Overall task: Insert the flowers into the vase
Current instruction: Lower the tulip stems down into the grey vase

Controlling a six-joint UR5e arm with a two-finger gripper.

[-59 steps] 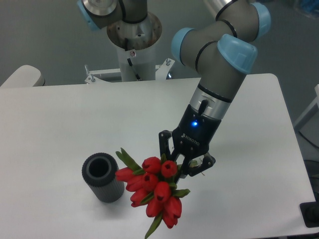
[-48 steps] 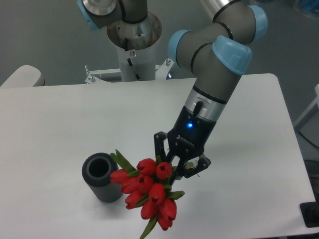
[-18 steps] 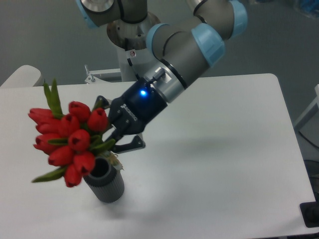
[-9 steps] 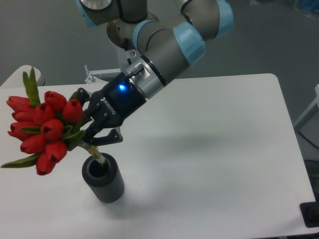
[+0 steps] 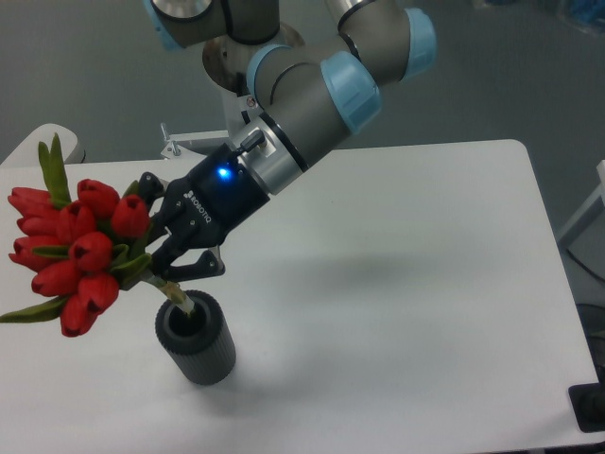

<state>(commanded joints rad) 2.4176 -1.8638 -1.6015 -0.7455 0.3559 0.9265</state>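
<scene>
One bunch of red tulip buds with green leaves (image 5: 71, 248), pinched in the black two-finger gripper (image 5: 163, 260), has swung to eleven o'clock above the ribbed dark grey cylindrical vase (image 5: 196, 338), stem tips now just above its mouth.

You had a white table (image 5: 425, 284) under the gripper (image 5: 163, 248), spreading mostly to its right. Pale rounded object (image 5: 43, 144) sat up-left of the gripper, past the table's far edge; can't tell what it was. Black item (image 5: 588, 409) was far right and below, at the table corner, cut off by the frame. Grey floor (image 5: 85, 66) lay behind and above.
</scene>
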